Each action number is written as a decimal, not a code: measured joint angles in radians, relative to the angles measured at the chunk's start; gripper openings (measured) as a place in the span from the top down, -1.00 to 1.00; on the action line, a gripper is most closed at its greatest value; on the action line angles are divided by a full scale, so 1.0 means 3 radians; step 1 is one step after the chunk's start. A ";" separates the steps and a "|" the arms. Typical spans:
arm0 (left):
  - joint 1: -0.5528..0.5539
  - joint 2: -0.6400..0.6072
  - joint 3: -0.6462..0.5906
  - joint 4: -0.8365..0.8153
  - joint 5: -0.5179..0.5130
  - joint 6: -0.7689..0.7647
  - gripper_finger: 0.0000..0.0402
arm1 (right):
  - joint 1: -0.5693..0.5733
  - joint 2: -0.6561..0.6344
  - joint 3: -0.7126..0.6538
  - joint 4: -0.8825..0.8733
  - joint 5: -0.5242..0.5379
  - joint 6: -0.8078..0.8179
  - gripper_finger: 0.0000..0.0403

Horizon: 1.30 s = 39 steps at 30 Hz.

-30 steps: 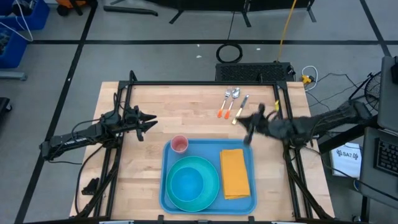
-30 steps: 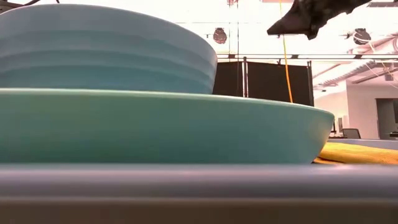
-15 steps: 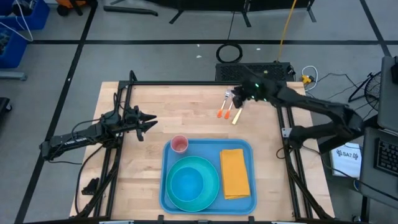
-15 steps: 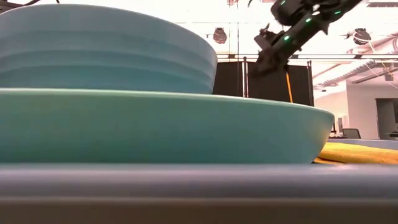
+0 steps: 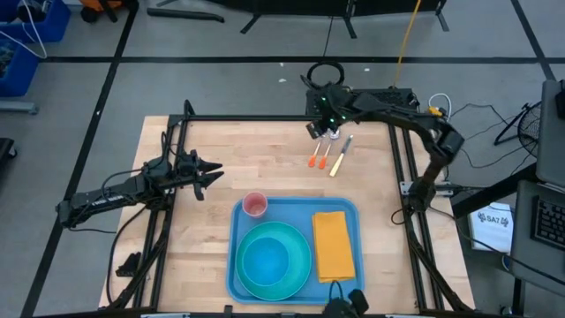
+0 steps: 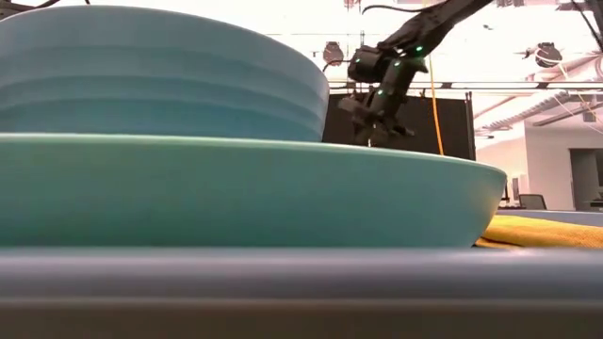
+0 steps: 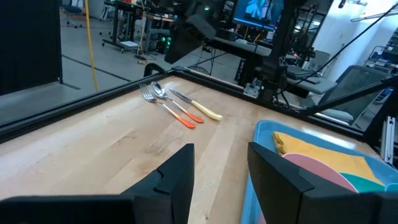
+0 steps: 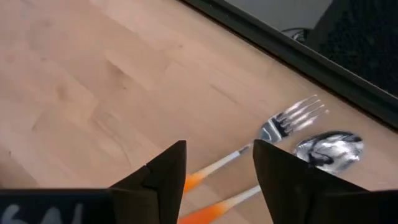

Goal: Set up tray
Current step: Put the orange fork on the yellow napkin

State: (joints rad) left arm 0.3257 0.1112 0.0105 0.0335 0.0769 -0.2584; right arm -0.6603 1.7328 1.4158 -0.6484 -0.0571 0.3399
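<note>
Cutlery lies in a loose row in the upper middle of your overhead picture: a fork (image 5: pixel 317 150) and a spoon (image 5: pixel 329 147), both shiny metal with orange handles, and beside them a knife (image 5: pixel 341 155) with a pale yellow handle, all flat on the light wood-grain table (image 5: pixel 238 159).

The tray (image 5: pixel 238 231), smooth light-blue plastic, rectangular with rounded corners and a raised rim, sits at the lower middle of that picture. It holds a round teal plate (image 5: pixel 296 237) with a lighter blue bowl (image 5: pixel 266 261) stacked in it, a folded yellow cloth napkin (image 5: pixel 333 246) on the plate's right, and a small pink cup (image 5: pixel 254 205) in the tray's upper left corner. From table height you see the bowl's ribbed wall above the plate's broad rim, with the napkin's edge at the right.

Your right gripper (image 5: pixel 321 129) hangs over the metal ends of the fork and spoon at the upper middle, well apart from the tray below it in the picture. Its fingers (image 8: pixel 163 171) stand parted with nothing between them, the fork's tines showing just past them in its wrist picture.

Your left gripper (image 5: pixel 214 170) waits at the middle left, above bare wood and to the upper left of the tray, fingers (image 7: pixel 176 176) spread and empty.
</note>
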 joint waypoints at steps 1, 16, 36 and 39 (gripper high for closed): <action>0.0001 0.0000 0.0000 0.0001 0.0000 0.0000 0.24 | -0.0007 0.0072 0.0076 -0.0031 0.0001 0.0034 0.12; 0.0001 -0.0001 0.0000 0.0000 0.0000 0.0000 0.24 | -0.0142 0.0612 0.0308 -0.0487 -0.0161 0.0571 0.12; 0.0001 -0.0001 0.0000 0.0000 0.0000 0.0000 0.24 | 0.0044 0.0865 0.0308 -0.0384 -0.0260 0.0762 0.15; 0.0001 0.0000 0.0000 0.0001 0.0000 -0.0001 0.24 | 0.0046 0.0862 0.0307 -0.0411 -0.0247 0.0764 0.15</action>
State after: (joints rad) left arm 0.3260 0.1112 0.0105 0.0338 0.0769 -0.2586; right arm -0.6464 1.9915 1.5080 -0.7716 -0.1310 0.5690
